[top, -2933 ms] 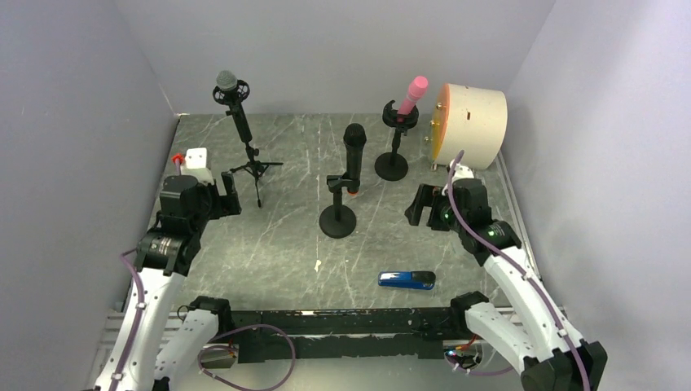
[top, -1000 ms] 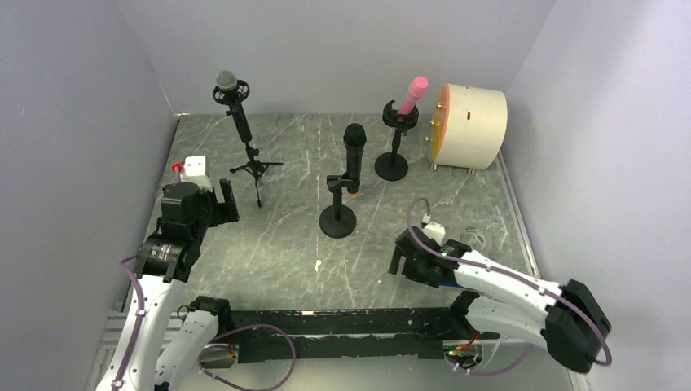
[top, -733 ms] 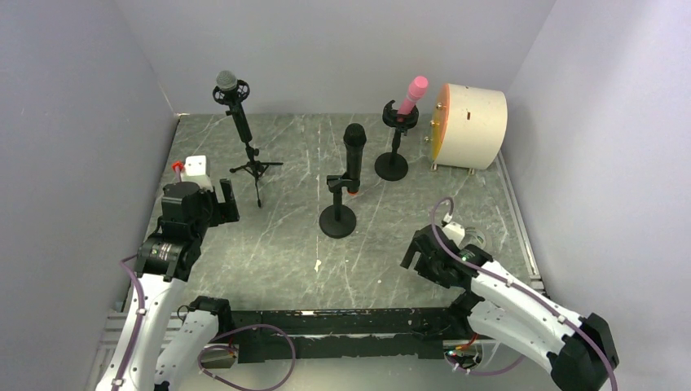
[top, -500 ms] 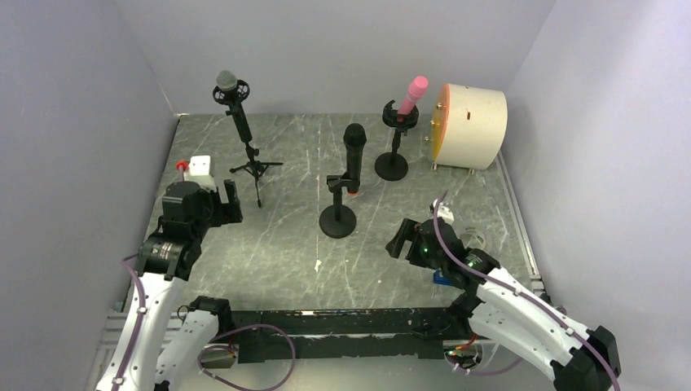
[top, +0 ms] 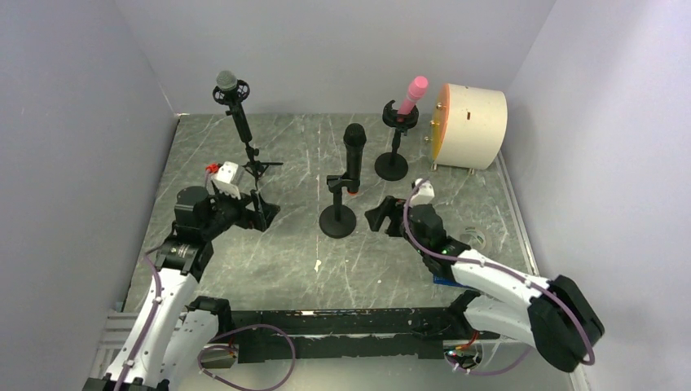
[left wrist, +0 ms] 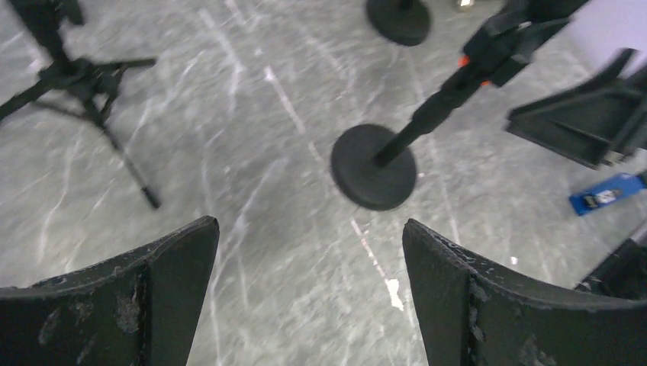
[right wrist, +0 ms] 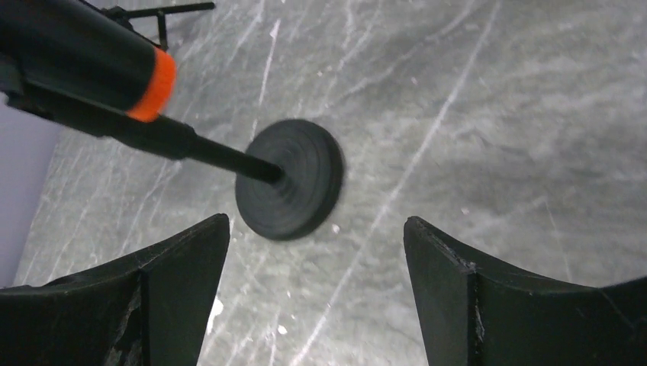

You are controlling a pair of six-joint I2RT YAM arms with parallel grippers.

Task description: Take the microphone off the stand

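A black microphone (top: 354, 148) with an orange ring stands upright in a black round-base stand (top: 337, 220) at the table's middle. The stand's base also shows in the left wrist view (left wrist: 374, 166) and the right wrist view (right wrist: 290, 178), where the microphone (right wrist: 76, 57) crosses the top left. My left gripper (top: 265, 213) is open and empty, left of the stand. My right gripper (top: 381, 218) is open and empty, just right of the stand. Neither touches it.
A grey-headed microphone on a tripod (top: 242, 122) stands at the back left. A pink microphone on a round stand (top: 401, 122) and a cream cylinder (top: 471, 125) stand at the back right. A blue stapler (top: 446, 280) lies partly hidden under my right arm.
Both arms have swung inward toward the middle stand. My right gripper moved from near the front edge up and left to the stand. My left gripper moved right, near the tripod.
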